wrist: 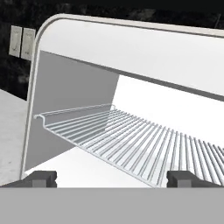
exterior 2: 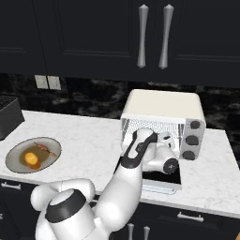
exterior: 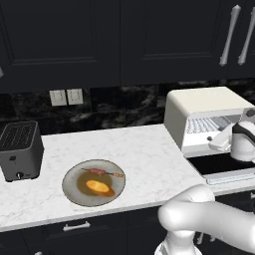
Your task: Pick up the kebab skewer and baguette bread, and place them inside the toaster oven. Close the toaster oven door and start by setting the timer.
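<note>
Hand view: gripper (wrist: 109, 179) spread wide, holding nothing, facing the open toaster oven (wrist: 131, 48).
Beyond the fingertips lies the bare wire rack (wrist: 131, 140). Left base view adds the plate (exterior: 72, 191) carrying baguette bread (exterior: 98, 187) and kebab skewer (exterior: 103, 172), with a dark toaster (exterior: 20, 149) farther left; the toaster oven door (exterior 2: 159, 180) hangs down in right base view.

The plate (exterior: 72, 191) is lying on the counter (exterior: 144, 149) between the toaster (exterior: 20, 149) at left and the toaster oven (exterior: 199, 107) at right, carrying the baguette bread (exterior: 98, 187) in front of the kebab skewer (exterior: 102, 172). The toaster oven door (exterior: 230, 174) is lying folded down before the wire rack (wrist: 131, 142), which is sitting inside the oven.
</note>
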Available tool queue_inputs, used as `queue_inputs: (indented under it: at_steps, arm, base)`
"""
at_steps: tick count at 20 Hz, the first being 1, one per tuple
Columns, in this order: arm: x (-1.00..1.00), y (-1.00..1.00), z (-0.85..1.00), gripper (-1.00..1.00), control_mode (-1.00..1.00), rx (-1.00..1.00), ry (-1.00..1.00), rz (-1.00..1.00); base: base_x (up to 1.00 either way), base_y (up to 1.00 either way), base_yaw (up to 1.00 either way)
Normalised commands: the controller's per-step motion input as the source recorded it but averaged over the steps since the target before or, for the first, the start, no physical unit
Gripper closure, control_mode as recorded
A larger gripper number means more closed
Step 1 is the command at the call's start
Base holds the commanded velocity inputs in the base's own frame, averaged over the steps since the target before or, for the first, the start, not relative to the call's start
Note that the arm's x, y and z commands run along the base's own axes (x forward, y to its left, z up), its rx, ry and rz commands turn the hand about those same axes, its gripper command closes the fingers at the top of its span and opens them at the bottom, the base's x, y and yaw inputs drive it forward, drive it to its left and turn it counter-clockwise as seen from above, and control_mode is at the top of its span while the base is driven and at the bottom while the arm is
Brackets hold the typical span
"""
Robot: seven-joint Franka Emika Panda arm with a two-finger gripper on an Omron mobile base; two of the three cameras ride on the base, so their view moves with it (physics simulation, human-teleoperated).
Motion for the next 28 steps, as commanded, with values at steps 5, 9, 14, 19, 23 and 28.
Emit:
queue_inputs:
  at_steps: [5, 9, 14, 19, 23, 28]
  arm:
    - [0.23, 0.0, -0.2, -1.0, -1.0, 0.0, -0.1, 0.0]
    - [0.21, 0.0, -0.19, -1.0, -1.0, -0.02, -0.1, 0.0]
    - [0.29, -0.02, 0.0, -1.0, -1.0, -0.02, -0.03, 0.0]
    - [0.19, 0.0, 0.0, -1.0, -1.0, -0.03, 0.0, -0.01]
    - [0.02, 0.0, 0.0, -1.0, -1.0, -0.05, -0.03, -0.03]
    - [0.0, 0.01, 0.0, -1.0, -1.0, -0.08, -0.06, -0.07]
  base:
    - [0.0, 0.0, 0.0]
    - [0.0, 0.0, 0.0]
    - [0.0, 0.0, 0.0]
    - [0.0, 0.0, 0.0]
    - [0.0, 0.0, 0.0]
    - [0.0, 0.0, 0.0]
